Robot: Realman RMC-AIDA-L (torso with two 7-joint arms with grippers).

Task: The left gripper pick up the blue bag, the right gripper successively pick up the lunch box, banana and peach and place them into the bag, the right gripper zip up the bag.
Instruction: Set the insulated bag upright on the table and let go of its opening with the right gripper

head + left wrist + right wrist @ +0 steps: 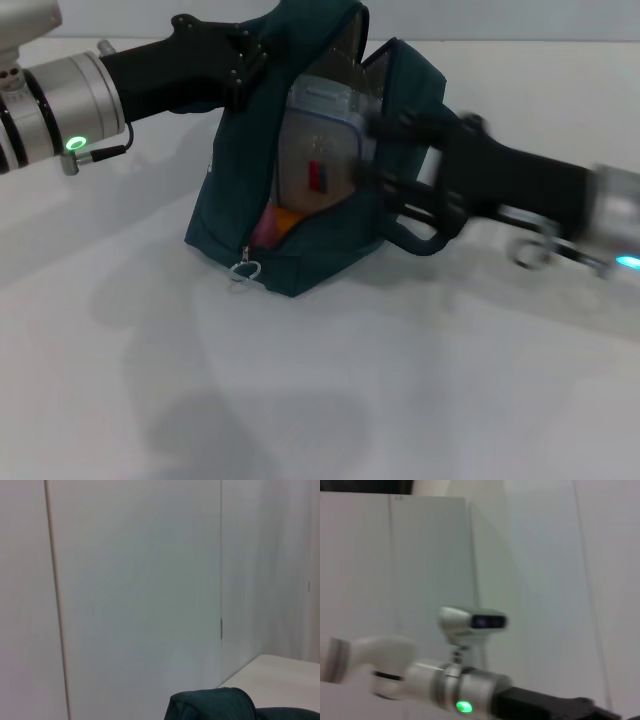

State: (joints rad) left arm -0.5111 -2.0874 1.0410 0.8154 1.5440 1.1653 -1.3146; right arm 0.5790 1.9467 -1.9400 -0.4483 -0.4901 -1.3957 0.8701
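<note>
White tabletop point(330, 390) fills the head view, with a pale wall behind it. On it stands the blue bag point(320, 255), its zipped mouth gaping toward the camera and a small metal zipper pull point(243, 270) hanging at the lower front corner.

From the left, the left gripper point(250, 62) reaches to the bag's top edge and is closed on the fabric, holding that side up. Its silver wrist shows a green light.

Inside the opening, the lunch box point(322, 140) stands on edge, clear with a bluish rim and a small red and dark sticker. Below it, at the bottom of the opening, sit the pink peach point(266, 228) and, just beside it, an orange bit of the banana point(287, 220).

From the right, the right gripper point(375, 150) reaches to the bag's mouth beside the lunch box; it is blurred, and its jaws are part open. A dark strap loop point(425, 235) hangs under that arm.
</note>
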